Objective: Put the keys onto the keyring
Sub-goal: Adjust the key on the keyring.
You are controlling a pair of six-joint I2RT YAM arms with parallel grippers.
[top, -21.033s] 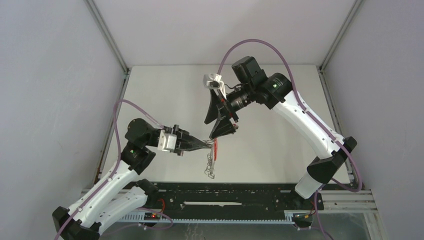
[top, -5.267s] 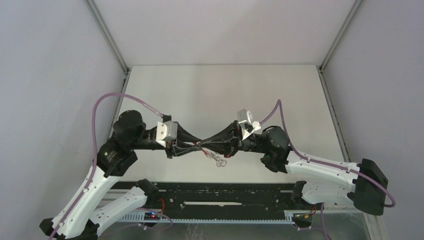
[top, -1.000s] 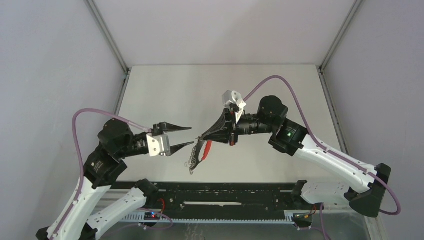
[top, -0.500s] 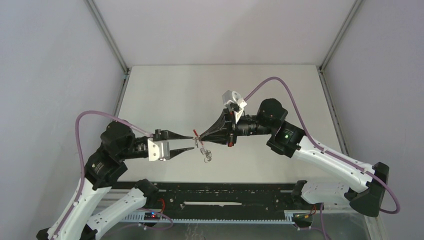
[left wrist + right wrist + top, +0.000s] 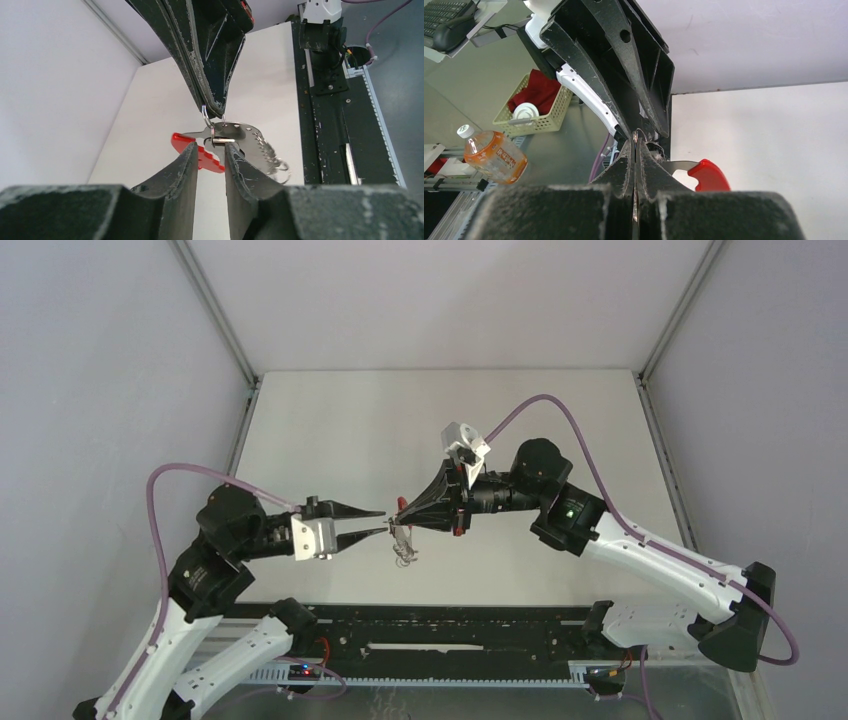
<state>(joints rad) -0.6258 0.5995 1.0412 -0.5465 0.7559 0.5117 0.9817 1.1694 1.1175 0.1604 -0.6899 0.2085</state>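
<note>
My left arm comes in low from the left, elbow bent and wrist level, so my left pincer (image 5: 386,521) points rightward over the table (image 5: 330,430). My right arm stretches in from the far right with its wrist turned toward the other. My right pincer (image 5: 401,512) points leftward, and the two tips stand nose to nose near the table's middle.

The right pincer is pressed tight, its fingers together on the keyring (image 5: 206,116) (a thin wire loop, poking out just at the tip). Below it hang the keys (image 5: 235,133), flat and silvery, with a fine chain (image 5: 272,161) trailing and the stiff red piece (image 5: 200,156) alongside.

My left pincer stands narrow, with a slim gap between its fingers (image 5: 186,167). Its tips are just beside the keys and red piece, and I cannot tell whether a pad touches them.
</note>
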